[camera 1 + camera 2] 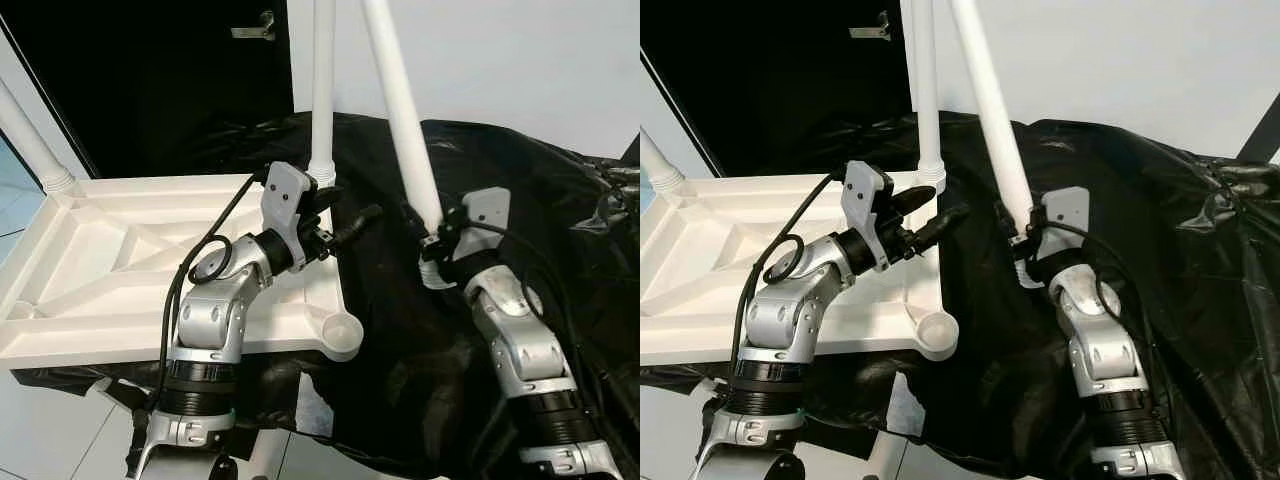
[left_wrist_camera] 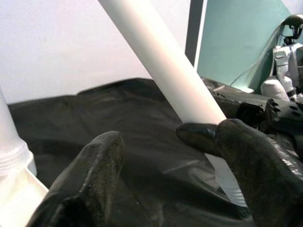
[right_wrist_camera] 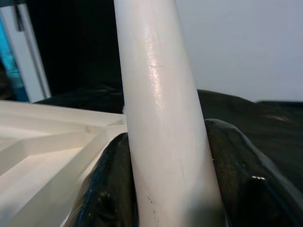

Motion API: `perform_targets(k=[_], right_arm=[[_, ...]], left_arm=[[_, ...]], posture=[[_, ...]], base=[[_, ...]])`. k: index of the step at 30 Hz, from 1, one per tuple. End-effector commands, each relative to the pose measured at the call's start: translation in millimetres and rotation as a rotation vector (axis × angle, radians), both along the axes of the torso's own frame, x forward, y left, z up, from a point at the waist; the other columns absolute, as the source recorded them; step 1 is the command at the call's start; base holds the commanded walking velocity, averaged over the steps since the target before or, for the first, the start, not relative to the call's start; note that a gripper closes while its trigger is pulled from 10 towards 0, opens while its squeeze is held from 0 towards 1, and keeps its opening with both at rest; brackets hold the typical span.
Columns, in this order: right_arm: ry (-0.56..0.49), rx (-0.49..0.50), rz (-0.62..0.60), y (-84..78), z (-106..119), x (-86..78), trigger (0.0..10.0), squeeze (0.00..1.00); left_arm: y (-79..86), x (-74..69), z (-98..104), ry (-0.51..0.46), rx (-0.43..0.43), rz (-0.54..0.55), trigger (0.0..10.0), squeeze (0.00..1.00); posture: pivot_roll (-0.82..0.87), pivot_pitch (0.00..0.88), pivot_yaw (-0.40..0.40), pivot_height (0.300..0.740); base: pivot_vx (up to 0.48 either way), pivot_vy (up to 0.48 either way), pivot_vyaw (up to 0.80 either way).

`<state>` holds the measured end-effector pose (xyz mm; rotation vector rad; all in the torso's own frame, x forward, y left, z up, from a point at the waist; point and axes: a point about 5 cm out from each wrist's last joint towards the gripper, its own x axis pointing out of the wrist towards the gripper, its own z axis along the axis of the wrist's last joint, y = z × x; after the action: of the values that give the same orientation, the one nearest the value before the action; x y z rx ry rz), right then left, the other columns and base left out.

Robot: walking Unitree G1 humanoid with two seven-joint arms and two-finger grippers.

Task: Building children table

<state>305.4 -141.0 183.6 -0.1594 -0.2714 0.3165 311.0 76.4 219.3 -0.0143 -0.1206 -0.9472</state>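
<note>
The white tabletop [image 1: 110,300] lies upside down on a black-covered surface. One white leg [image 1: 322,100] stands upright in its far right corner, and another leg [image 1: 30,140] rises at the far left corner. The near right corner socket [image 1: 343,330] holds nothing. My left gripper [image 1: 345,210] is open beside the upright leg's base, its fingers [image 2: 94,175] pointing toward a loose white leg [image 1: 400,110]. My right gripper [image 1: 435,240] is shut on that leg near its lower end and holds it tilted over the black sheet, to the right of the tabletop.
Black plastic sheeting [image 1: 540,200] covers the surface under and right of the tabletop. A dark doorway with a handle [image 1: 255,27] and a white wall stand behind. Another robot [image 2: 286,52] stands off in the left wrist view. Pale floor tiles [image 1: 40,440] lie below.
</note>
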Motion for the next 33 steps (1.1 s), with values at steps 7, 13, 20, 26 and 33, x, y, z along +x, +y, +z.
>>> perform_targets(k=[7,13,20,26,33], right_arm=[[-0.062,-0.016,0.108,14.8,-4.7,-8.7,10.0,0.0],[-0.109,-0.046,0.173,29.1,-5.0,-14.7,10.0,0.0],[-0.116,-0.053,0.195,35.8,-8.9,-19.4,10.0,0.0],[-0.107,-0.059,0.199,39.5,-17.7,-24.6,10.0,0.0],[-0.111,-0.067,0.171,40.1,-19.0,-25.3,10.0,0.0]], left_arm=[[-5.9,8.0,5.2,0.125,-0.051,-0.101,10.0,0.0],[-5.2,20.3,7.8,0.24,-0.101,-0.1,10.0,0.0],[-5.7,29.2,14.7,0.304,-0.173,-0.095,10.0,0.0],[1.5,43.6,33.3,0.349,-0.257,-0.089,10.0,0.0],[2.8,41.5,35.1,0.348,-0.253,-0.109,0.0,0.0]], posture=[[0.01,0.0,0.033,0.74],[0.0,0.0,0.053,0.74],[-0.01,0.0,0.063,0.74],[0.0,0.0,0.072,0.74],[-0.01,0.0,0.086,0.74]], base=[[0.0,0.0,0.0],[0.0,0.0,0.0],[0.0,0.0,0.0],[0.0,0.0,0.0],[0.0,0.0,0.0]])
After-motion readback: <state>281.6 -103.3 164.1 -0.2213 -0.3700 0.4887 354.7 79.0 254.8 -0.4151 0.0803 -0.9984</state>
